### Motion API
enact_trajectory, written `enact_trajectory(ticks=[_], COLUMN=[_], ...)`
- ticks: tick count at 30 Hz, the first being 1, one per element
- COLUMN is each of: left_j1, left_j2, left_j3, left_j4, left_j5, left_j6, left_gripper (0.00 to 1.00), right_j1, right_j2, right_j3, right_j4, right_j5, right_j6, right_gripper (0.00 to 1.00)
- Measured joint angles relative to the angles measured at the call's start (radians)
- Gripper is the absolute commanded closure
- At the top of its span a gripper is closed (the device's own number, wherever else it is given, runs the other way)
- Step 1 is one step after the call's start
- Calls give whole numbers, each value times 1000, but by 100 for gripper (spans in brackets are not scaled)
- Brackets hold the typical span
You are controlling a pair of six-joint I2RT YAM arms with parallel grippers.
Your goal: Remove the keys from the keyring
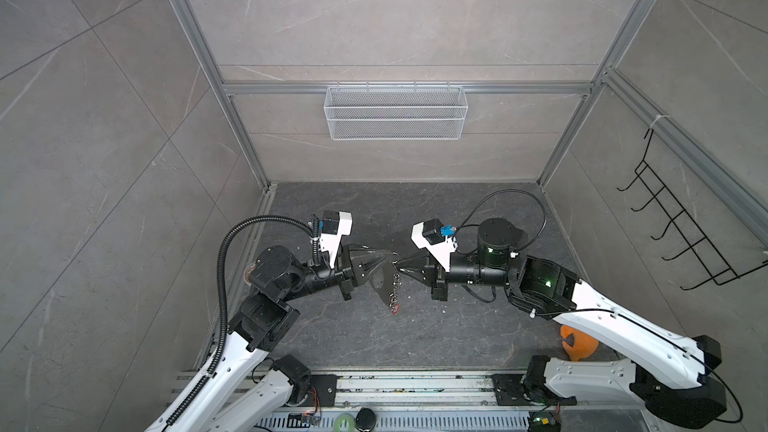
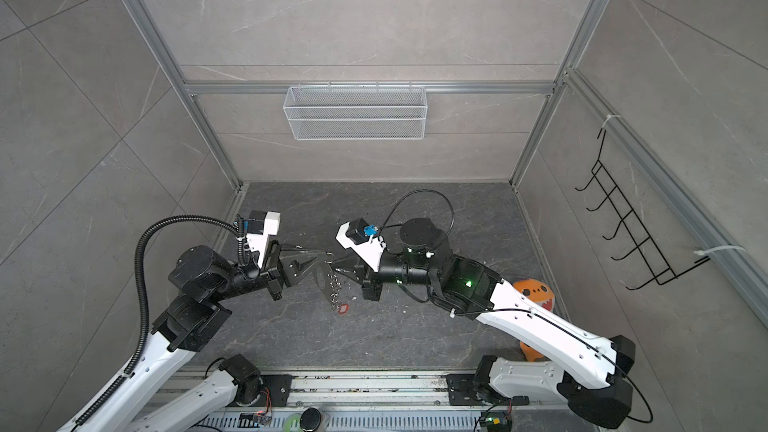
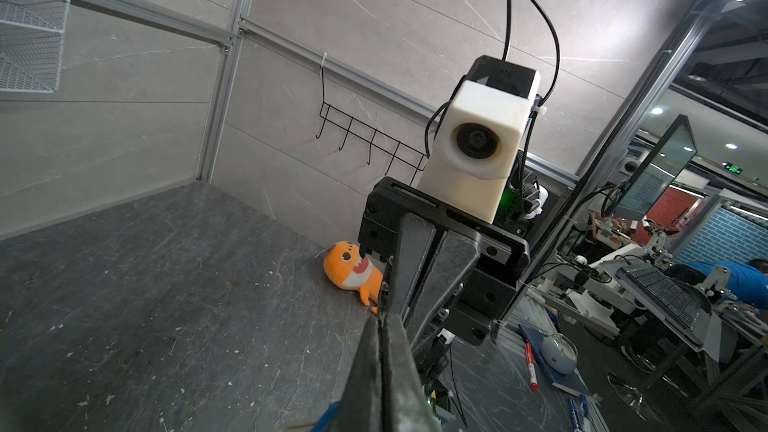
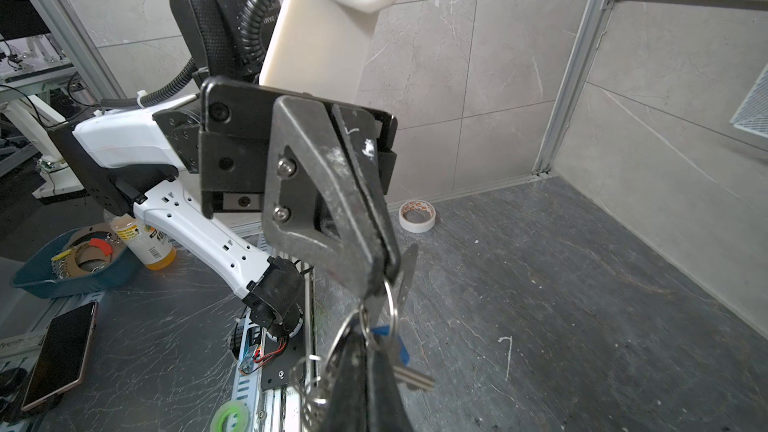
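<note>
Hanging at mid-frame in both top views, the keyring [image 1: 397, 284] drops as a short chain from the spot where the left fingers [image 1: 380, 261] and right fingers [image 1: 415, 263] meet tip to tip, each pair pressed together. The red key [image 1: 395, 308] ends it below. Bare dark desk [image 1: 457, 326] lies all round. An orange plush toy [image 1: 577, 344] sits at lower right, half under the right arm. In a top view a mesh basket [image 2: 355, 112] and a hook rack [image 2: 636, 234] hang on the walls, well apart from the arms.

From the left wrist, the left fingers [image 3: 374, 376] rise shut from the bottom edge, meeting the right fingers [image 3: 419, 259] at centre, with the toy [image 3: 349, 270] beyond.

From the right wrist, the left fingers [image 4: 324, 184] clamp the keyring [image 4: 390, 305] at centre. Rings, the blue key [image 4: 392, 340] and the silver key [image 4: 413, 376] crowd the closed right fingers [image 4: 353, 392] at the bottom edge; which piece those pinch I cannot tell. A tape roll [image 4: 417, 216] lies by the wall, with open desk to the right.
</note>
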Motion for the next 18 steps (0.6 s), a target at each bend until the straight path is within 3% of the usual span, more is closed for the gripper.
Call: enact_trajectory(ticks=[12,17,18], left_j1=[0,-2,-3], left_j2=[-40,-43,-43], left_j3=[0,0,0], left_j4=[-134,-155,-157], left_j5=[-53,-55,-48], left_j6=[67,77,77], left_gripper=[100,100,100], right_j1=[12,13,13], right_j2=[-16,-16,-14], right_j3=[-3,0,5], right_j4=[-56,-75,-84], right_j5=[101,89,80], right_j6=[0,0,0], right_gripper=[100,100,95])
